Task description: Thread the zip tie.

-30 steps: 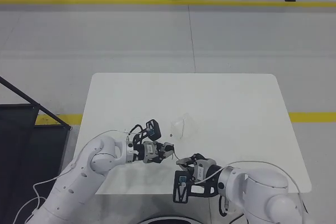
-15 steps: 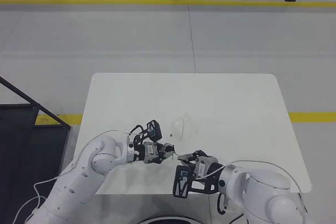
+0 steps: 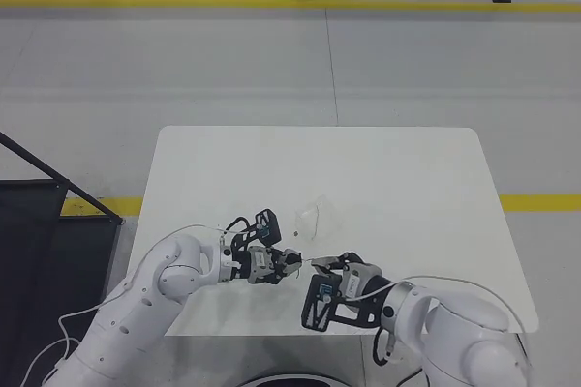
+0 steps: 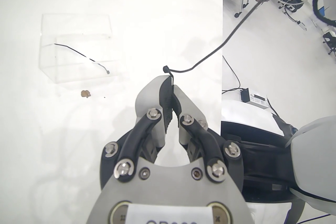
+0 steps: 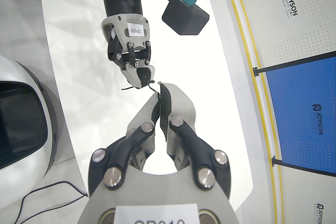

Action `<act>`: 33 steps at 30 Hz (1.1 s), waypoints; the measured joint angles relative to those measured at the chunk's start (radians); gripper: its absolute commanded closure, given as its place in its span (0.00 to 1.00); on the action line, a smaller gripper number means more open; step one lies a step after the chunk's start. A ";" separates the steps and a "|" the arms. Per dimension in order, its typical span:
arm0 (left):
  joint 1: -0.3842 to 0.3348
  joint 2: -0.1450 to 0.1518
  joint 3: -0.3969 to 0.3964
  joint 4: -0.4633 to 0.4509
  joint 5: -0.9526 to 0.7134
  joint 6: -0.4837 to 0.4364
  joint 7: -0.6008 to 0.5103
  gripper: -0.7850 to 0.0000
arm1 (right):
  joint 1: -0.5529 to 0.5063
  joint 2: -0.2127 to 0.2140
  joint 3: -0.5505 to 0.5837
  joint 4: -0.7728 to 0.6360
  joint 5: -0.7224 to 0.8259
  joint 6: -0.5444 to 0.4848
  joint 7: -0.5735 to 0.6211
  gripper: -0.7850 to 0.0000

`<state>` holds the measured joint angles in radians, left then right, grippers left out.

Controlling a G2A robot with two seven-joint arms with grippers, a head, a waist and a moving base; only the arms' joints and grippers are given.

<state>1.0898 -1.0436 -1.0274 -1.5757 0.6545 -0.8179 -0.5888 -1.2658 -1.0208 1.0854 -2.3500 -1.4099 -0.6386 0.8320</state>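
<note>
**Black zip tie held in the air between two closed grippers**

The left gripper (image 4: 170,86) is pinched tight on the zip tie (image 4: 183,71). Its pads meet just behind the tie's small square head (image 4: 165,69), which stands clear of the fingertips. From the head the tie runs off to the right in one long shallow curve to the right gripper (image 5: 159,95), whose pads are also closed, on the tail end.

The tie therefore hangs above the near part of the table (image 3: 416,193), not resting on it. Its long axis lies left to right, with the head at the left gripper and the tail at the right. The two grippers sit close together, tip facing tip.

The coming move turns on that line-up. The right gripper has the free end, so it looks like the one to steer the tail round toward the head, while the left gripper keeps the head steady. Whether the tail has already entered the head is too fine to make out.

Just beyond the grippers, on the far side, a clear box (image 4: 76,22) lies on the table with a second black tie (image 4: 78,53) inside. A small brown scrap (image 4: 85,93) sits just beside the box. The table is white and smooth, and around it is pale grey floor crossed by a yellow line (image 3: 552,201).
</note>
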 measured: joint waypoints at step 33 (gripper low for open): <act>-0.005 0.004 0.016 -0.008 -0.001 0.041 0.024 1.00 | 0.019 -0.003 -0.062 0.026 -0.054 -0.078 0.045 1.00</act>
<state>1.0851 -1.0392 -1.0110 -1.5833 0.6536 -0.7767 -0.5649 -1.2472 -1.0239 1.0239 -2.3242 -1.4636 -0.7163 0.8771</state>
